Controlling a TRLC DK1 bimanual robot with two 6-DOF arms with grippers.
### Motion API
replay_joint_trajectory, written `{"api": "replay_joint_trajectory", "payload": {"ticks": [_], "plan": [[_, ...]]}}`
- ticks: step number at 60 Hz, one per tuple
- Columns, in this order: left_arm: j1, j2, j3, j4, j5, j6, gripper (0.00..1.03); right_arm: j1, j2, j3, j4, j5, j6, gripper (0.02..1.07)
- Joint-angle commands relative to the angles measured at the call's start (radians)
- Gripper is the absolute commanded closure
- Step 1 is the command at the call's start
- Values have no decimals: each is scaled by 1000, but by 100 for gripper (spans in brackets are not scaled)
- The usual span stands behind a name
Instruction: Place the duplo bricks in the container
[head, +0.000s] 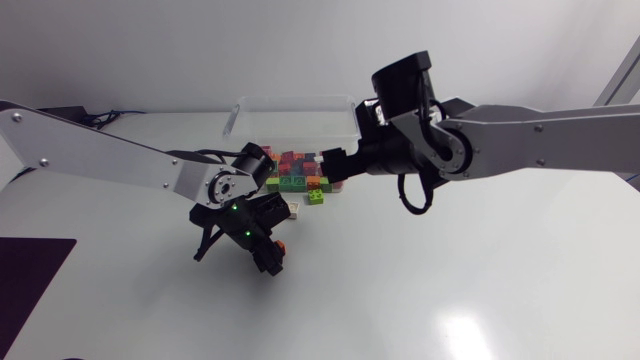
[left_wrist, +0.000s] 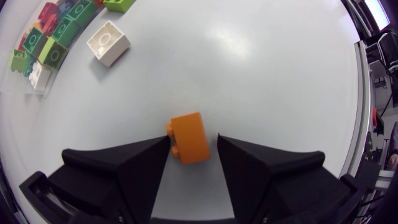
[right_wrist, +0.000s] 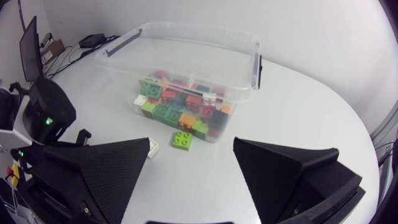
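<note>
Left claw (left_wrist: 193, 138) is down at the bench (left_wrist: 267, 74), fingers narrow either side of the orange brick (left_wrist: 189, 138). One finger is at the studs, with a slit at the other, so not gripped yet. Brick lies on the bench, well apart from the container (right_wrist: 193, 28) by the far edge.

Right claw (right_wrist: 191, 142) is wide and empty, with a green brick (right_wrist: 183, 139) ahead of it, just beside the container.

Risks:
- Brick looks skewed to the fingers and may twist or squirt out on closing.
- The path to the container passes near the right arm, so a collision is possible.
</note>
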Motion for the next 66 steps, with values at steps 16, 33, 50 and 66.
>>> {"api": "replay_joint_trajectory", "payload": {"ticks": [16, 33, 50, 66], "plan": [[0, 16, -2, 11, 15, -27, 74, 88, 167, -74, 142, 57, 35, 9], [66, -101, -36, 20, 58, -24, 75, 79, 323, -6, 172, 66, 44, 10], [121, -230, -50, 65, 82, -45, 75, 71, 458, 138, 132, 69, 67, 10], [171, -374, -62, 108, 82, -62, 75, 44, 573, 259, 72, 95, 107, 10]]}}
